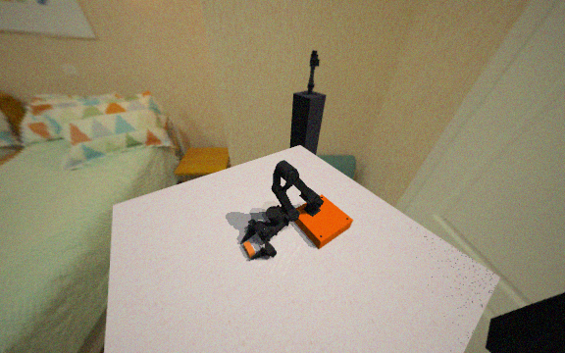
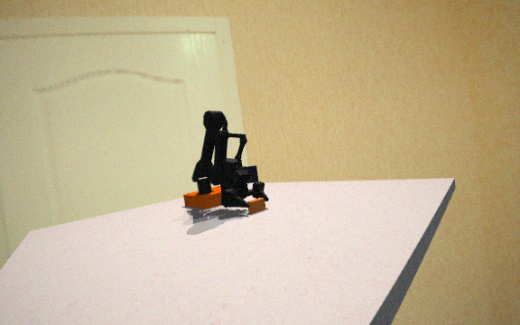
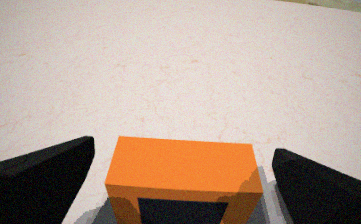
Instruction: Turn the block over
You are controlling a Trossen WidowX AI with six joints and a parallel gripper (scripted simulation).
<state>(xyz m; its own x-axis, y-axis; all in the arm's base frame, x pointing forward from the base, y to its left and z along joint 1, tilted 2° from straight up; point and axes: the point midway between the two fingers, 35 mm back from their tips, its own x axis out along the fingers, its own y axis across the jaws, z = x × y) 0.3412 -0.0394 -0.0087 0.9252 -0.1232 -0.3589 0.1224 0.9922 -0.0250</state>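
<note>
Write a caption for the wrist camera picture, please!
Open gripper straddling the orange block on the white table, fingers apart from its sides, dark marked face toward the camera.
</note>
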